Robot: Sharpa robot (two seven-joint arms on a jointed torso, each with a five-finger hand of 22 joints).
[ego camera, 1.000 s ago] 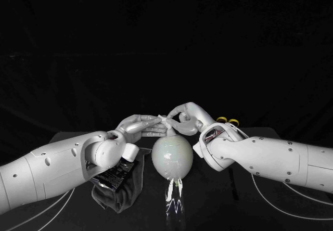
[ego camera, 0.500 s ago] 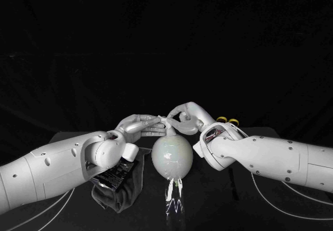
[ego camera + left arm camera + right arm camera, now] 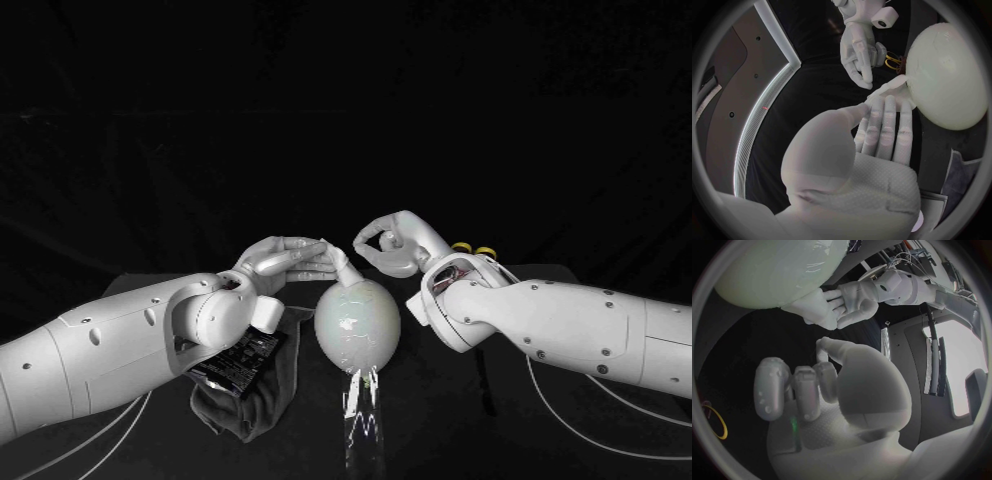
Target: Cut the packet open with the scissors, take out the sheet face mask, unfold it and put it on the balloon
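The pale balloon (image 3: 358, 322) (image 3: 945, 75) (image 3: 773, 267) stands at the table's middle with the wet sheet face mask (image 3: 346, 300) clinging to it. A white flap of the mask (image 3: 336, 262) (image 3: 893, 87) rises from the balloon's top, and my left hand (image 3: 286, 260) (image 3: 879, 130) (image 3: 839, 302) pinches its end between thumb and straight fingertips. My right hand (image 3: 387, 243) (image 3: 798, 390) (image 3: 859, 47) hangs just right of the balloon's top, fingers curled in on nothing, apart from the flap. The scissors' yellow handles (image 3: 472, 249) (image 3: 892, 61) (image 3: 717, 422) lie behind my right wrist.
The dark cut packet (image 3: 238, 362) lies under my left forearm on a dark cloth (image 3: 260, 405) left of the balloon. Shiny strands (image 3: 361, 395) trail from the balloon's lower end toward the front edge. Cables run along the table at the right.
My right hand has let go of the mask's flap and drawn back to the right with its fingers curled. My left hand still holds the flap and has shifted slightly left.
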